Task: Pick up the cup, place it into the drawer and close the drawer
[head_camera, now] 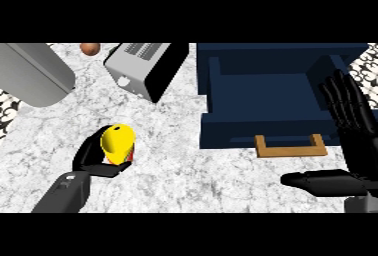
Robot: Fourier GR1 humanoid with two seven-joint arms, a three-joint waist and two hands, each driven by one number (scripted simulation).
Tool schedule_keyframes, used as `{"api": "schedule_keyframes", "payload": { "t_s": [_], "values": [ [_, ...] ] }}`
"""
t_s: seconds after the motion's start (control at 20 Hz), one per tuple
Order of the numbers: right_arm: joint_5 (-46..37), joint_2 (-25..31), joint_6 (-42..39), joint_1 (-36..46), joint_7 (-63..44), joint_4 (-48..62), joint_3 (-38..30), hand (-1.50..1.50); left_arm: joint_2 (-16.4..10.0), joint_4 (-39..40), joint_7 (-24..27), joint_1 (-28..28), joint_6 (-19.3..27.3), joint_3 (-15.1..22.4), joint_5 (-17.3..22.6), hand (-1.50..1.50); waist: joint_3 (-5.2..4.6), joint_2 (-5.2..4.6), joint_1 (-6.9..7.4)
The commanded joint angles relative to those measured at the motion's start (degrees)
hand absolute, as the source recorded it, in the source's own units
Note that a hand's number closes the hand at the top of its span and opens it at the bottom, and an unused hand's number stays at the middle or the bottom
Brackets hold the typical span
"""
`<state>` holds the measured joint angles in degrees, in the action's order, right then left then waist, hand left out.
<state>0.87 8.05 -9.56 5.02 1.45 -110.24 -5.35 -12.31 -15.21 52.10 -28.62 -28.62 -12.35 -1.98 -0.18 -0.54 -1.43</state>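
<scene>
While the left hand (100, 167) curls round the cup (118, 141) low on the counter (184, 175), the right hand (356, 145) stands at the view's right edge, fingers straight, thumb out, holding nothing. Yellow and tilted, the cup sits left of the open navy drawer (229, 132), well apart from it

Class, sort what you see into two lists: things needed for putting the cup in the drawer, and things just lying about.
For the job: yellow cup, in the left robot hand; open blue drawer; its wooden handle; right robot hand, resting open at the right.
Lying about: toaster; grey cylinder; small brown object.
</scene>
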Motion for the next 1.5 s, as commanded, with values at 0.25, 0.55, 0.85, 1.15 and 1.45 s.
{"api": "schedule_keyframes", "payload": {
  "t_s": [0.25, 0.55, 0.85, 1.15, 1.45],
  "values": [
    [-0.1, 0.6, 0.6, 1.2, 0.2, 2.7, -1.9, -1.50, 1.7, -3.1, 6.3, 0.2, -15.7, -0.2, 3.6, 1.50, 0.01, 0.13, 0.94],
    [1.4, 0.9, -0.1, 0.1, -0.3, 0.0, -2.5, -1.50, 0.6, -4.2, 9.3, 1.5, 1.2, -8.5, 10.1, 1.50, -0.01, 0.07, 0.55],
    [-0.5, 0.1, 0.1, 1.0, -0.5, 0.1, -0.1, -1.50, 1.8, -5.3, 12.0, -0.2, 2.8, -9.5, 11.3, 1.50, 0.03, 0.12, 0.44],
    [-0.7, 0.7, -0.8, -4.0, 2.5, 0.3, -1.9, -1.50, 2.7, -15.3, 8.5, 1.2, 2.2, -6.4, 11.4, 1.50, 0.23, 0.75, 1.57],
    [0.5, 0.4, -0.3, -4.0, -1.2, -2.7, -2.1, -1.50, 5.9, -28.5, -2.2, -2.6, 8.5, -2.0, 11.1, 1.50, 0.26, 1.10, 2.01]
  ]
}}
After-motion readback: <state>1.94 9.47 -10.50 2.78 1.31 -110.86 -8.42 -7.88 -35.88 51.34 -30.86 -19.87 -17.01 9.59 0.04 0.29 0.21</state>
